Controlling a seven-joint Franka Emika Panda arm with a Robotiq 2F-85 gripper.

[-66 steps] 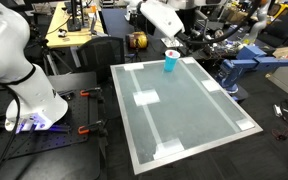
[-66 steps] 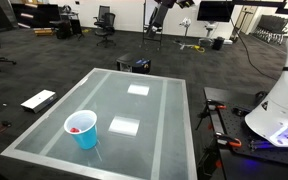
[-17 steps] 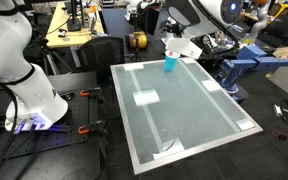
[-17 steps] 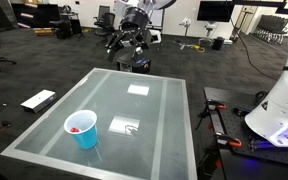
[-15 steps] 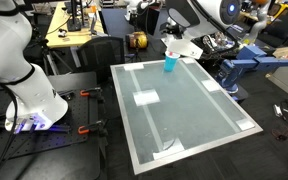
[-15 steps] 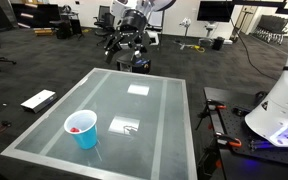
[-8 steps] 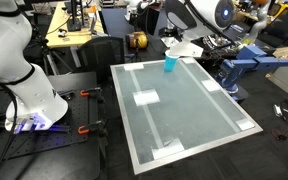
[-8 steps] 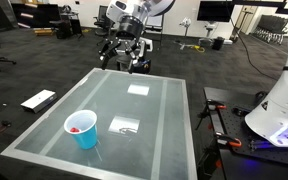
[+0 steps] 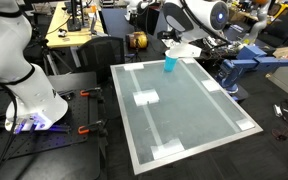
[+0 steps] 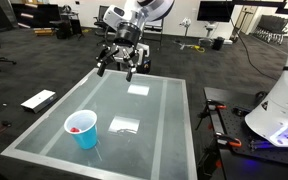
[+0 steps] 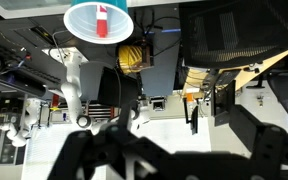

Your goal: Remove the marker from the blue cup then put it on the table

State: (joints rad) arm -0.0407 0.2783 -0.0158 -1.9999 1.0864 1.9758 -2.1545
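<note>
At the near corner of the table, in an exterior view, stands the blue cup with the marker inside it. It is close to the table edge on two sides.

**Gripper.** The gripper hangs high above the far part of the table, well apart from the cup. Its fingers are spread wide and hold nothing. In the wrist view the fingers show only as a dark outline at the bottom of the picture, and the cup sits at the top edge, off the gripper's centre line.

**Contents.** The cup is upright and open. The wrist view shows the marker as a red stick lying across the cup's inside. Nothing else is visible in it. The task is judged not yet begun, since the marker is in the cup and untouched.

**Risks, as judged:**
- The cup looks light. A finger catching its rim or wall on the way down could tip it or push it off the nearby edge.
- The marker is thin. A descent off its line could close on air or pinch only its tip, and the marker may then slip.
- Lifting at an angle could drag the cup up along with the marker.
- The top is glossy, so a marker let go from a height may roll away.
</note>
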